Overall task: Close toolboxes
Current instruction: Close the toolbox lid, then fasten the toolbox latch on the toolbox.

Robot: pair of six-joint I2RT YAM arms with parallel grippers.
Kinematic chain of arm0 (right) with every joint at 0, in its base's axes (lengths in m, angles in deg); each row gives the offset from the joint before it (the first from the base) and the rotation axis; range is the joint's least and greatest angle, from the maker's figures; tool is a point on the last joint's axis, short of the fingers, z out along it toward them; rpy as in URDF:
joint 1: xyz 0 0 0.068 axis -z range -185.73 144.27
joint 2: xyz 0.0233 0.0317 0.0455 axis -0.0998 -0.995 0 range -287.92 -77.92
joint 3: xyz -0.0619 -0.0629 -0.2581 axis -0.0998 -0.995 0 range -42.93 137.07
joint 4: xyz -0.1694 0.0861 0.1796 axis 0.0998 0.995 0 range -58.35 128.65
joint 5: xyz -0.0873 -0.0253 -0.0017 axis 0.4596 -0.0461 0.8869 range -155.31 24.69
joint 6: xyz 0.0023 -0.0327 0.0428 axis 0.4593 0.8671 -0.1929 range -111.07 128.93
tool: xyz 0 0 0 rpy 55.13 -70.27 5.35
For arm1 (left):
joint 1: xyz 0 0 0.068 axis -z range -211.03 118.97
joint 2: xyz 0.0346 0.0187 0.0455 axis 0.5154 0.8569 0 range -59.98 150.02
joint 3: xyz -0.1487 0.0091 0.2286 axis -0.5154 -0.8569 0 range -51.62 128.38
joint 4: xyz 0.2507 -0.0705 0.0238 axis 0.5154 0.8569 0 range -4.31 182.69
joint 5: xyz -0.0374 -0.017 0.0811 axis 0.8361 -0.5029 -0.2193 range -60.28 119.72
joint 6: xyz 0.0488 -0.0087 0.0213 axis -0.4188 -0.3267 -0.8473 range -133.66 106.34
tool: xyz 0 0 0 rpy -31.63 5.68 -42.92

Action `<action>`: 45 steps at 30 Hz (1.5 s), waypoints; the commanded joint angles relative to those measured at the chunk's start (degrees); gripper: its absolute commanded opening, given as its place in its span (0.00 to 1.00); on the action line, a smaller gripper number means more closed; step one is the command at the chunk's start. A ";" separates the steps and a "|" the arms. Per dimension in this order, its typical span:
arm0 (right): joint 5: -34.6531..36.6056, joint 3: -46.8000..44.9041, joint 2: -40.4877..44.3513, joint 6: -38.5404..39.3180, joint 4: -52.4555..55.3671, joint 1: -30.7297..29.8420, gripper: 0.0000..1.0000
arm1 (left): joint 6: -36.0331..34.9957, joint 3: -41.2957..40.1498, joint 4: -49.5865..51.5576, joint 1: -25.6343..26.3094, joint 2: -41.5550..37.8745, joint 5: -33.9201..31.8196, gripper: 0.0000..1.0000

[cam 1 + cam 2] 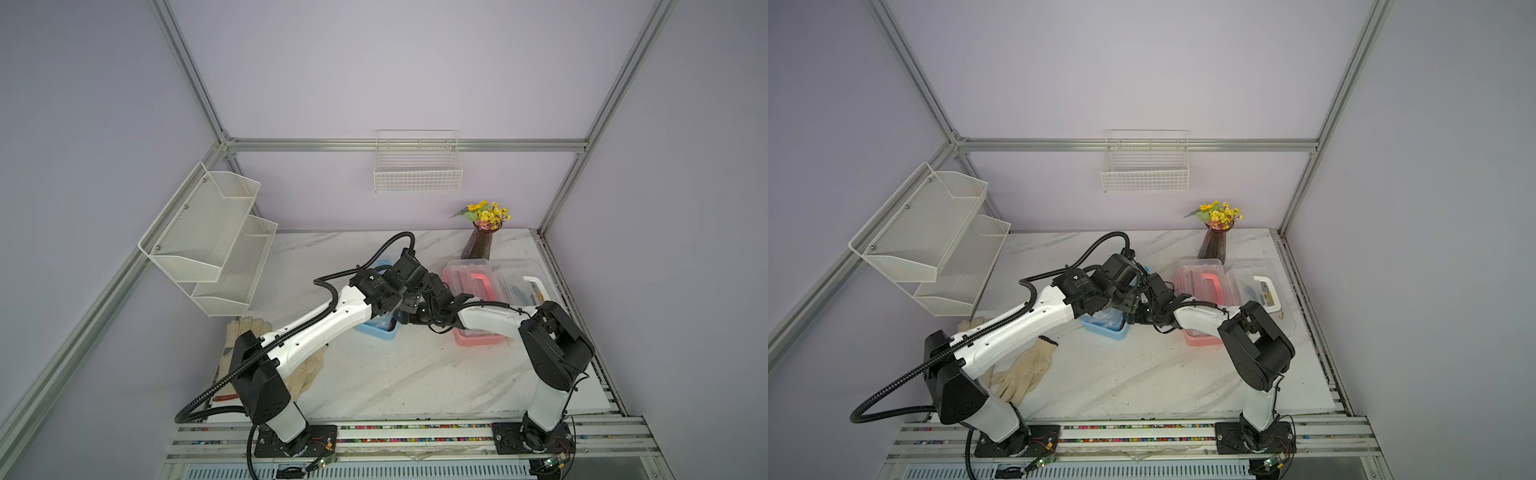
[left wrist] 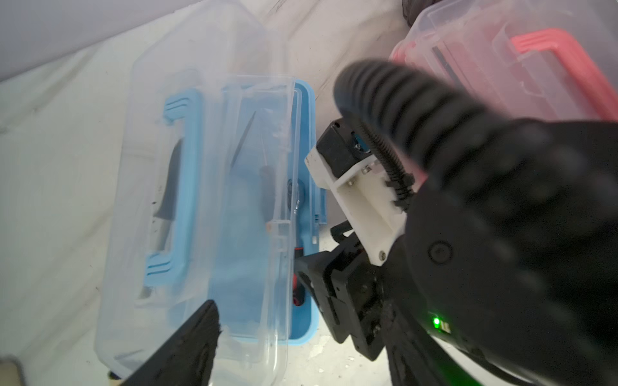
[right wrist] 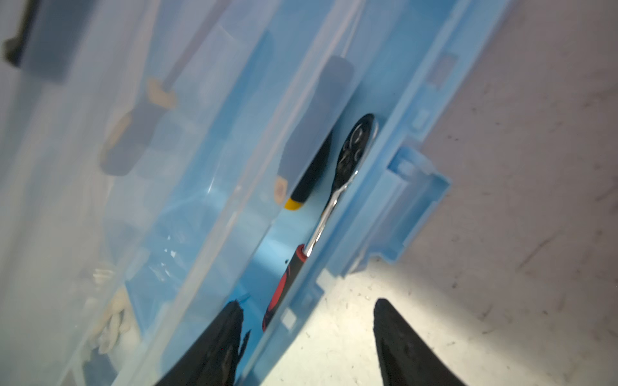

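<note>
The blue toolbox [image 1: 376, 330] [image 1: 1104, 328] sits mid-table under both wrists. In the left wrist view its clear lid [image 2: 150, 167] with the blue handle [image 2: 182, 187] leans over the blue base [image 2: 309, 110], not fully down. The latch [image 2: 321, 207] [image 3: 411, 200] hangs loose. My left gripper [image 2: 301, 334] is open above the lid's free edge; both fingers show. My right gripper [image 3: 306, 310] is open astride the front wall, with a ratchet [image 3: 334, 187] inside. The pink toolbox [image 1: 478, 336] [image 2: 501, 67] and the white one [image 1: 523, 282] stand to the right.
A vase of yellow flowers [image 1: 482, 241] stands behind the pink box. Work gloves [image 1: 307, 370] [image 1: 1025, 365] lie under the left arm. A wire basket [image 1: 417, 170] hangs on the back wall. A mesh shelf [image 1: 208, 237] juts out from the left frame.
</note>
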 commanded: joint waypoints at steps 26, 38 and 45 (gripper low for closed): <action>-1.00 -5.40 20.91 1.16 11.96 8.64 0.72 | -3.95 -7.20 -10.85 -16.37 -0.52 7.01 1.00; -6.92 -9.63 20.54 -2.68 -0.24 8.73 0.80 | -3.82 -10.15 -13.94 -22.61 5.51 10.72 1.00; -7.78 -10.21 16.62 -4.92 -5.41 8.72 0.84 | -1.88 -14.05 -17.61 -27.36 7.42 21.60 0.98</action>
